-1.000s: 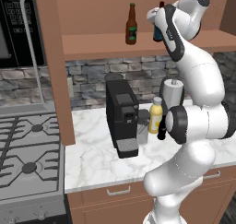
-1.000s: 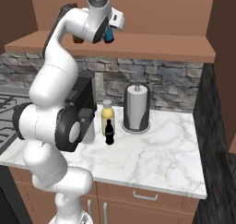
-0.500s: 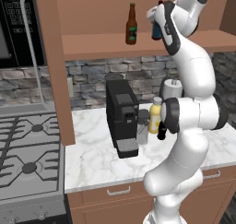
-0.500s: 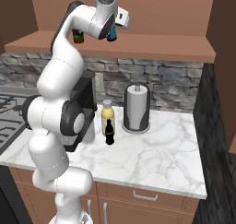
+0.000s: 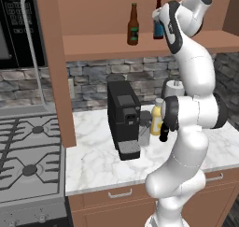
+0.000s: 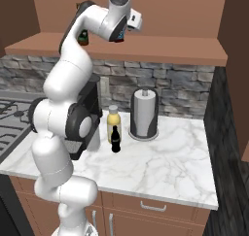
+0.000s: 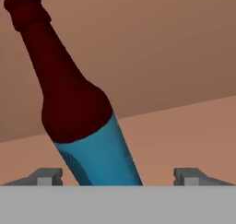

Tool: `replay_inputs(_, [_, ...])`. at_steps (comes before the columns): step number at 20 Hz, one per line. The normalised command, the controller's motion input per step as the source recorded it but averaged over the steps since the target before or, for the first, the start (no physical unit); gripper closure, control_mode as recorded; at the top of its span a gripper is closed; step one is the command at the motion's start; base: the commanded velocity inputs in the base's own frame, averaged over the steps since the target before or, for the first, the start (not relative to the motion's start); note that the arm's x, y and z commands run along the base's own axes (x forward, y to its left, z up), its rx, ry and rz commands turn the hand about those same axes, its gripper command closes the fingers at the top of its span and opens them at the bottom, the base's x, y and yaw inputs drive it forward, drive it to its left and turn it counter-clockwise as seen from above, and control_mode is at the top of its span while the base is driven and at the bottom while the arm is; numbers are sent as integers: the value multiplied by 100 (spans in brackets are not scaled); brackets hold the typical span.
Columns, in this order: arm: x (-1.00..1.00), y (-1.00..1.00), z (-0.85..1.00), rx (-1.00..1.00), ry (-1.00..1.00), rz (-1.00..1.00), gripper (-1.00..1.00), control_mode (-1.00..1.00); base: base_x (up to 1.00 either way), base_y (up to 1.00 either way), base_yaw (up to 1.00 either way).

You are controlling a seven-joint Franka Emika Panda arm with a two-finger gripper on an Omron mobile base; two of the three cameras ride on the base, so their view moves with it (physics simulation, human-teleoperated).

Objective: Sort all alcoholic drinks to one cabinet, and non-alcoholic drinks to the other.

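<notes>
The blue-bodied bottle (image 7: 92, 140) with a dark red neck stands on the cabinet shelf (image 5: 93, 46), leaning left in the hand view. My gripper (image 7: 119, 176) is open around its base, and both fingertips (image 7: 46, 176) stand clear of the glass. From the left base view the gripper (image 5: 158, 23) is up at the shelf, half hiding that bottle (image 5: 158, 30). The brown green-labelled bottle (image 5: 133, 27) stands on the same shelf, a little to its left. Down on the counter, the yellow bottle (image 6: 113, 123) and the small black cola bottle (image 6: 115, 140) stand side by side.
A black coffee machine (image 5: 123, 118) stands on the marble counter (image 6: 165, 162) left of the two drinks, and a paper-towel holder (image 6: 144, 113) to their right. A black microwave (image 5: 51, 62) with a silver handle hangs left of the shelf. A gas stove (image 5: 28, 156) lies at the left.
My fingers have spread apart and let go of the blue bottle, which now stands on the shelf. The arm has shifted slightly at the shelf.
</notes>
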Motion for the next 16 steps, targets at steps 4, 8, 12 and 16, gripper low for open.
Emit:
replay_inputs(4, [-6, 0, 0, 0, -1, -3, -100, -100, 0, 0, 0])
replay_inputs(8, [-70, -16, 0, 0, -4, -3, -100, -100, 0, 0, 0])
replay_inputs(12, [-100, -23, -19, 2, -3, -4, -100, -100, 0, 0, 0])
replay_inputs(16, [-100, -26, -47, 2, 0, -4, -100, -100, 0, 0, 0])
